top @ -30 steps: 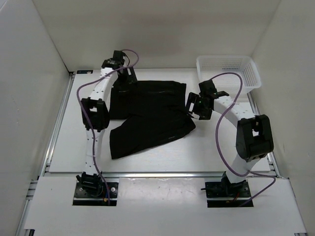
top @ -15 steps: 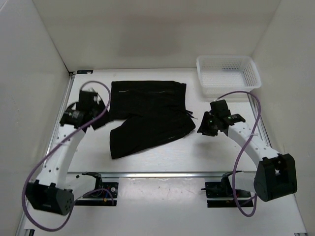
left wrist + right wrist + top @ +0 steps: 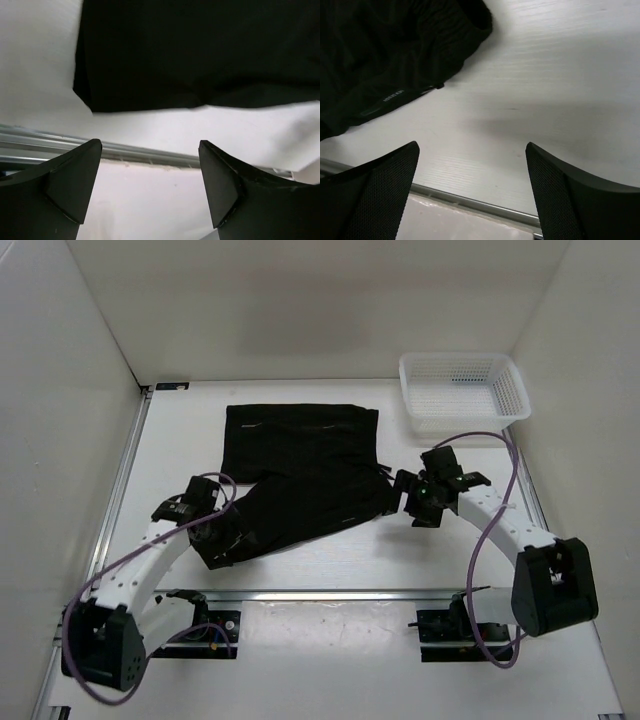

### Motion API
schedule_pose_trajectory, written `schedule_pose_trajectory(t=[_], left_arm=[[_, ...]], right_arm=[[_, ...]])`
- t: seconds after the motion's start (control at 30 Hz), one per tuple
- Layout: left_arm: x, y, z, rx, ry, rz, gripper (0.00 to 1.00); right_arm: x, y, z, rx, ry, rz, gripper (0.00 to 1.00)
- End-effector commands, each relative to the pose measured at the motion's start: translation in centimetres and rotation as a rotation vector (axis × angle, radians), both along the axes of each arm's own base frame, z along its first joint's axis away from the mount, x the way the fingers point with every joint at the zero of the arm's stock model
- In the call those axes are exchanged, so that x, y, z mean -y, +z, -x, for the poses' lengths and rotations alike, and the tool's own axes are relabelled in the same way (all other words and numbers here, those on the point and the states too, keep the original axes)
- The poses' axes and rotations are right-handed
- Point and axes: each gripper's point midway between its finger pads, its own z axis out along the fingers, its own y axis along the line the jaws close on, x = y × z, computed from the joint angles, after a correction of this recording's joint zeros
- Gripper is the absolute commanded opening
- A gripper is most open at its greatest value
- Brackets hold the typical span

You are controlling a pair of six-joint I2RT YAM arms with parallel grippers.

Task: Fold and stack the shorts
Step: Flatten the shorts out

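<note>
Pulled back from far edge: left gripper (image 3: 220,537) now at near-left corner of shorts (image 3: 300,455), right gripper (image 3: 411,498) beside right hem. Both spread wide, empty. Likely lining up a fold grab.

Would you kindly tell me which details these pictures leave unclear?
Top view: the shorts' near-left corner, hidden under the left pincer.
Left wrist view: most of the shorts, cut off by the top edge.
Right wrist view: the hem label, too small to read.
</note>
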Motion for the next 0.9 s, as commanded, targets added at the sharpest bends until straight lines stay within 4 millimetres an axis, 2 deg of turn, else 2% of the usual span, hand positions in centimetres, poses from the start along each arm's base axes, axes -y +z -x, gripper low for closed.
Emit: schedule_pose_trajectory(t=[0.0,0.1,0.2,0.23,0.27,0.37,0.4,0.47,0.5,0.53,0.57,0.63,0.67,0.7,0.73,0.77,0.8,0.83,0.87], left_arm=[[0.1,-1.5,-1.5,0.01,0.002,-0.015,0.91],[-0.4,-2.4,-2.6,0.003,0.018,-0.063,0.83],[-1.1,-2.4,-3.7,0.001,0.031,-0.105,0.68],[-1.3,-2.6,-4.1,0.0,0.035,-0.121,0.63],[-1.4,-2.5,-4.6,0.004,0.039,-0.132,0.5],[-1.8,-3.1,-5.4,-0.025,0.039,-0.175,0.35],[-2.1,-3.3,-5.9,-0.022,0.044,-0.194,0.25],[-2.2,-4.1,-6.2,-0.061,0.035,-0.217,0.14],[-2.5,-3.8,-7.1,-0.05,0.035,-0.227,0.1],[-2.4,-3.8,-7.4,-0.053,0.035,-0.227,0.1],[-2.3,-3.9,-7.7,-0.059,0.034,-0.229,0.1],[-2.2,-2.5,-9.4,-0.004,0.018,-0.233,0.1],[-2.3,-1.9,-10.1,0.018,0.021,-0.231,0.1],[-2.2,-1.2,-10.6,0.034,0.014,-0.23,0.1],[-2.3,0.4,-12.1,0.081,0.013,-0.227,0.1],[-2.4,1.4,-12.7,0.099,0.018,-0.233,0.1],[-3.0,2.4,-13.4,0.117,0.025,-0.244,0.1],[-3.6,4.4,-14.5,0.151,0.034,-0.247,0.1],[-4.0,5.4,-14.9,0.164,0.039,-0.25,0.1]], right_arm=[[-2.1,1.1,-1.8,0.015,0.018,-0.115,0.92],[-3.2,0.4,-2.9,-0.005,0.0,-0.182,0.88],[-3.7,-1.2,-3.8,-0.041,-0.015,-0.189,0.82],[-3.9,-1.1,-4.6,-0.023,-0.013,-0.194,0.8],[-4.0,-1.4,-4.7,-0.03,-0.021,-0.197,0.77],[-3.9,-2.4,-5.8,-0.035,-0.033,-0.176,0.68],[-4.0,-3.0,-6.0,-0.053,-0.034,-0.17,0.65],[-4.2,-3.3,-6.7,-0.041,-0.033,-0.174,0.52],[-4.3,-3.4,-7.0,-0.045,-0.034,-0.172,0.47],[-4.4,-3.0,-7.4,-0.032,-0.033,-0.176,0.32],[-4.5,-3.0,-7.7,-0.031,-0.032,-0.177,0.23],[-4.3,-2.5,-8.3,-0.014,-0.03,-0.158,0.1],[-4.3,-1.4,-9.5,0.021,-0.039,-0.147,0.0],[-3.9,-1.0,-9.7,0.024,-0.026,-0.12,0.0],[-3.8,-0.3,-10.3,0.043,-0.023,-0.106,0.0],[-4.0,1.5,-11.8,0.093,-0.019,-0.103,0.0],[-3.7,2.1,-11.9,0.092,-0.012,-0.078,0.0],[-3.3,3.0,-12.5,0.113,-0.018,-0.051,0.0],[-3.3,5.3,-13.7,0.164,-0.017,-0.049,0.0]])
